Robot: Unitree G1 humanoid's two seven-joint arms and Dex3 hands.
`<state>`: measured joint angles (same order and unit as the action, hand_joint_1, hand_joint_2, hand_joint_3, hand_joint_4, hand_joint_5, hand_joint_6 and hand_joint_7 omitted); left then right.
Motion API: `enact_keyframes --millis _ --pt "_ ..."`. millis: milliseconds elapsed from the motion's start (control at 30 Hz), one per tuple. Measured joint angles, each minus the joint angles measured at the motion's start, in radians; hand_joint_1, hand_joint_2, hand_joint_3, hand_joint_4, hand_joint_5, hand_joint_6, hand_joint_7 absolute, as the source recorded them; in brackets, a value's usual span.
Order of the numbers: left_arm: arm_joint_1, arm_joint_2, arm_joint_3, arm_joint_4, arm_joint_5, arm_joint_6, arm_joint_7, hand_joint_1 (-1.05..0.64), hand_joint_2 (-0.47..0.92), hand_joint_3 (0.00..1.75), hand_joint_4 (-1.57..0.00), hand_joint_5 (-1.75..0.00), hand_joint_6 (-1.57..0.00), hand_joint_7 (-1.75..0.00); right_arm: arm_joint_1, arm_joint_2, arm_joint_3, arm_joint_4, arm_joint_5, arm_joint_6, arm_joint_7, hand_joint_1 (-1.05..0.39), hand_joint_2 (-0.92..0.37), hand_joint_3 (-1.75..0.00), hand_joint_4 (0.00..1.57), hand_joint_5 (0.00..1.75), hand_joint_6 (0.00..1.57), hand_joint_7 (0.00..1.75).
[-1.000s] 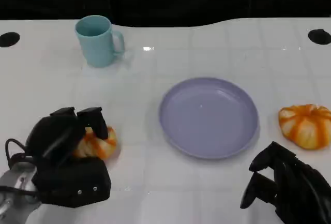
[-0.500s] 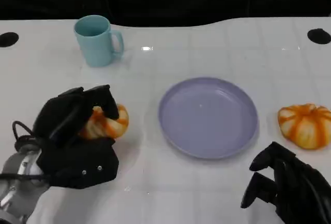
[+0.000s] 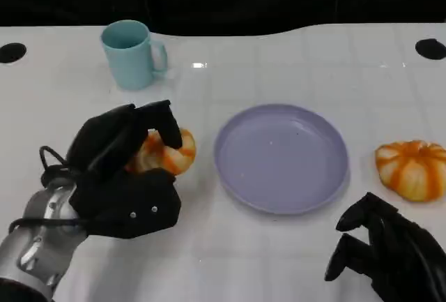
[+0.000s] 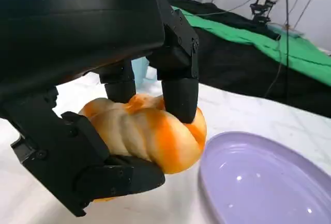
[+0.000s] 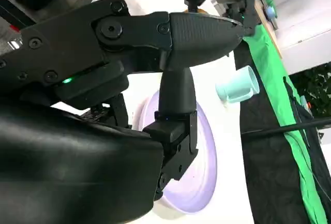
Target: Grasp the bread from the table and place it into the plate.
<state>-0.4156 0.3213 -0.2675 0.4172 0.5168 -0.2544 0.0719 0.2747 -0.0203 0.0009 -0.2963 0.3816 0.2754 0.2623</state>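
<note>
- Currently, seen from the head camera, the robot's left hand [image 3: 125, 169] sits at about eight o'clock on the white table [image 3: 279, 51], its black fingers wrapped over an orange-and-cream bread [image 3: 166, 153].
- From the left wrist camera, the bread is clamped between fingers on top and a thumb below, and it looks lifted slightly off the surface, though that is hard to confirm.
- A lilac plate [image 3: 281, 157] lies near the centre of the table, at three o'clock from the held bread and just beside it, with nothing in it.
- At five o'clock, the right hand [image 3: 387, 253] rests low with its fingers curled inward and nothing in them.
- A second bread [image 3: 411, 169] lies at three o'clock from the plate, near its rim but apart.
- A pale blue mug [image 3: 132, 54] stands at eleven o'clock, well apart from the hands.
- Risk, as a judgement: the bread is rounded and soft, so a loose hold could let it roll out short of the plate.
- Another risk: carrying it too low could catch the plate's rim and push the plate sideways.
</note>
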Motion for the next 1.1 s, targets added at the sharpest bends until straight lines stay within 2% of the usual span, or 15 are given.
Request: enact_keyframes --millis 133,200,433,1100 --pt "-0.032 -0.026 -0.009 0.012 0.006 -0.029 0.009 -0.15 0.47 1.26 -0.88 -1.75 -0.70 -1.75 -0.001 -0.002 0.000 0.003 -0.001 -0.011 0.002 -0.52 -0.92 -0.49 0.65 1.75 0.44 1.72" --pt "-0.053 -0.037 -0.013 0.025 0.017 -0.050 0.018 -0.19 0.48 1.28 -0.88 -1.75 -0.71 -1.75 -0.001 -0.004 0.000 0.005 -0.003 -0.020 0.006 -0.52 -0.92 -0.49 0.66 1.75 0.45 1.73" --pt "-0.129 -0.088 -0.040 0.082 0.038 -0.082 0.035 -0.16 0.43 1.34 -0.91 -1.75 -0.72 -1.75 -0.001 -0.012 -0.004 0.006 0.002 -0.023 0.010 -0.52 -0.92 -0.48 0.65 1.75 0.43 1.72" --pt "-0.346 -0.235 -0.159 0.337 0.114 -0.134 0.102 -0.20 0.50 1.28 -0.91 -1.75 -0.70 -1.75 0.008 -0.015 -0.002 0.006 0.003 -0.024 0.021 -0.52 -0.92 -0.47 0.66 1.75 0.43 1.73"
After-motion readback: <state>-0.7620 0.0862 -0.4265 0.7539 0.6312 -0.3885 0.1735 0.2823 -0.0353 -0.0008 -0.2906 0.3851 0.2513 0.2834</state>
